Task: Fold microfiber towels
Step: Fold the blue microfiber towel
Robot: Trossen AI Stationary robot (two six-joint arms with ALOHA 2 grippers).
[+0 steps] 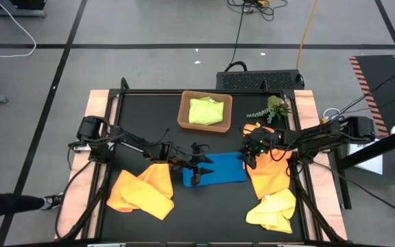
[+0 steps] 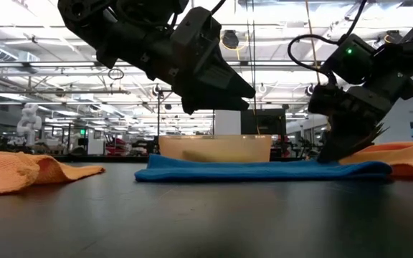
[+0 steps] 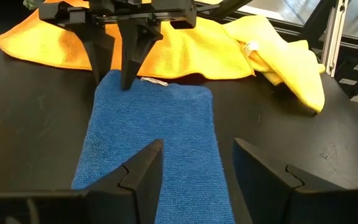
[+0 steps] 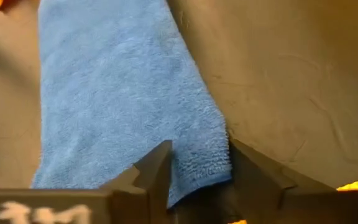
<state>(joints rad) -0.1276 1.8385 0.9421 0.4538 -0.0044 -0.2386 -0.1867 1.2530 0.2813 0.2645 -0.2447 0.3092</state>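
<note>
Our right gripper (image 4: 197, 171) is down at the right-hand short edge of the flat blue microfiber towel (image 1: 218, 169), fingers spread narrowly with the towel's corner sitting between them, tips at table level in the low view, not yet pinched as far as we can tell. Our left gripper (image 3: 197, 171) hangs above the towel's left end, fingers wide apart, holding nothing, clear of the cloth. The blue towel lies as a long strip mid-table, already doubled by the look of it, just in front of the shallow brown rectangular tray (image 1: 184, 116) that holds a folded lime green towel (image 1: 206, 111). Next step is probably the second fold: we want both edge layers caught in the right pinch, left side pinning or lifting its end evenly, then carry end over end and keep edges aligned. Risk: grabbing only the top layer. Rumpled orange towel (image 1: 142, 191) left-front, another orange towel (image 1: 269, 175) and a yellow towel (image 1: 273, 209) right; keep off them.
</note>
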